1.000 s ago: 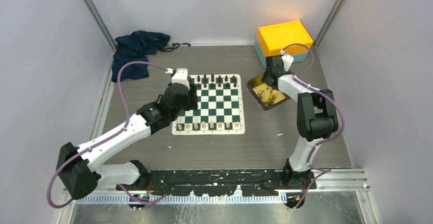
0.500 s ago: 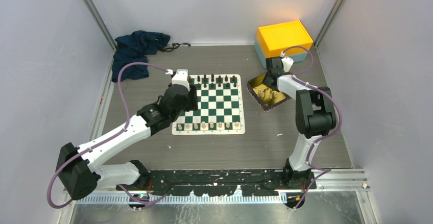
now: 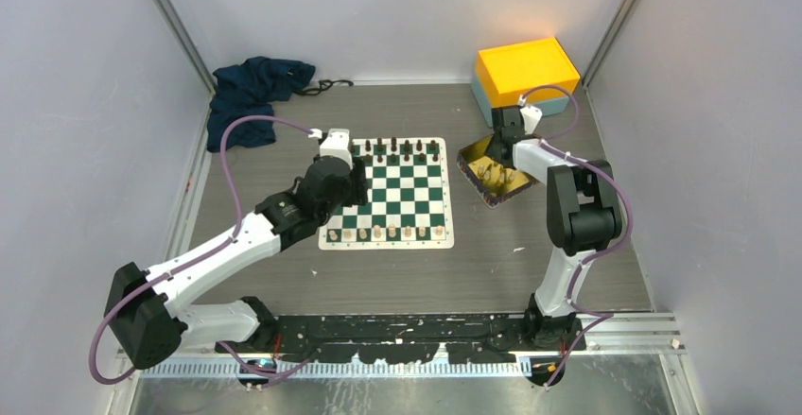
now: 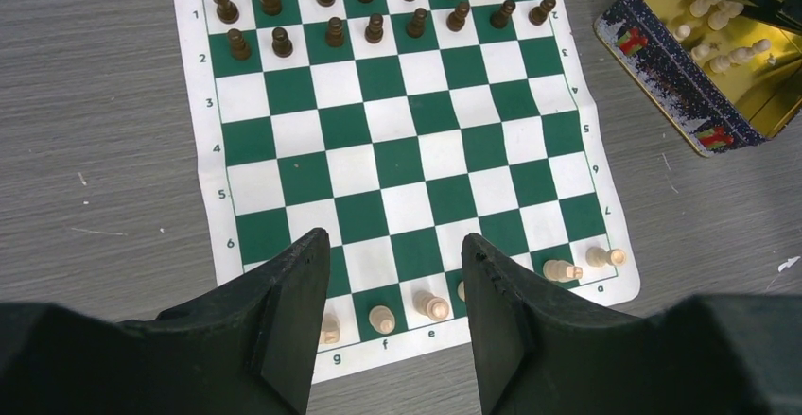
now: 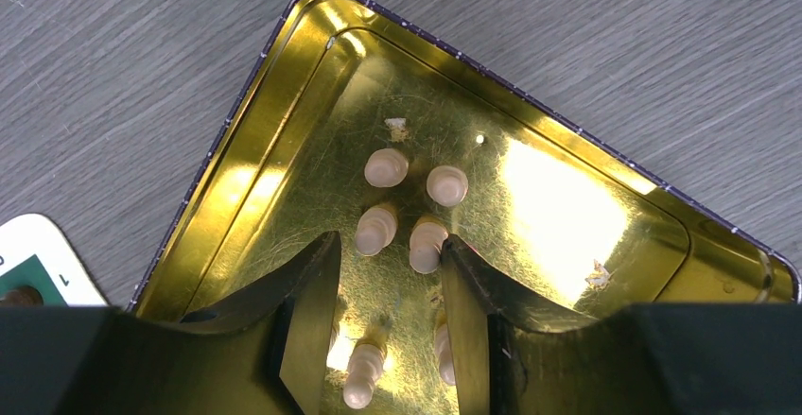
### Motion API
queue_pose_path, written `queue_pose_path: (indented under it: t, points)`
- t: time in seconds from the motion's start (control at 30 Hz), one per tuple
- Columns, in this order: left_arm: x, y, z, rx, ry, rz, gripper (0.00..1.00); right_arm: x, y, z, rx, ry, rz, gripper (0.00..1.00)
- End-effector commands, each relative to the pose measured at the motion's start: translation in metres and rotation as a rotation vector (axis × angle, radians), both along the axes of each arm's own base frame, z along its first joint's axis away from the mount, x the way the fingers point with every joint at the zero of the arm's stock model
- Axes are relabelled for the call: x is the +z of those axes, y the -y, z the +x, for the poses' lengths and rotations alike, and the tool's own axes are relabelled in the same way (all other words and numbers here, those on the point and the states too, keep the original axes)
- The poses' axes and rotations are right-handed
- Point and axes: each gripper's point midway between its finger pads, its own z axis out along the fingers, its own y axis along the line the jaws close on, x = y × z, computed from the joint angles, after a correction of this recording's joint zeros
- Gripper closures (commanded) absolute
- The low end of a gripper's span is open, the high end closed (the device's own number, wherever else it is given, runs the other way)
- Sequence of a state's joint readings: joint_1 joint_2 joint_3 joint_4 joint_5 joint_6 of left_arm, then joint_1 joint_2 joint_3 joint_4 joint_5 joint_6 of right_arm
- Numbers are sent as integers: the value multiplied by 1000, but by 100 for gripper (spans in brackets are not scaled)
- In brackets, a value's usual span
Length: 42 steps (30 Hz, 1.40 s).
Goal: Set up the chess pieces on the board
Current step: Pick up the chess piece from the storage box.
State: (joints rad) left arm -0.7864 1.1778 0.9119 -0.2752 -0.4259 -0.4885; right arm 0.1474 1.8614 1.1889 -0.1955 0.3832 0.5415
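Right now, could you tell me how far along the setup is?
Done: on the board, dark pieces fill the far rows; several cream pieces line the near edge. In hand: right end effector open over the gold tray. Left: the loose pieces inside it.

Falls bright and even from overhead, blows out the lid of the orange box (image 3: 527,65), glares hard off the gold tray (image 5: 567,207), throws only soft shadows on the surface (image 3: 397,273), and leaves the left claw (image 4: 394,240) and right claw (image 5: 390,240) dark, near-featureless shapes.

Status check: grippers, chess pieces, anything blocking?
Left gripper open above green-and-white chessboard mat. Right gripper open over cream wooden chess pieces in shiny gold tray. Nothing held; no obstruction seen.
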Motion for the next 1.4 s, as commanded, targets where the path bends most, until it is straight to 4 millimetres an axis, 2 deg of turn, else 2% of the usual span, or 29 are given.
queue_pose_path:
  t: [0.0,0.33,0.67,0.8,0.97,1.37]
  points:
    - [13,8,7,-6,49,-38,46,28,4,8,-9,85,-5,51]
    - [14,7,6,-6,49,-38,46,33,5,-2,-17,107,1,51]
    - [16,6,3,-9,50,-46,46,48,4,-8,-2,128,7,51]
    - [17,3,1,-7,51,-47,46,45,6,-10,-12,123,3,51]
    - [16,1,0,-2,50,-43,46,42,9,-10,-27,123,-2,56]
    - [12,1,1,-1,44,-35,46,29,14,-3,-36,99,7,60]
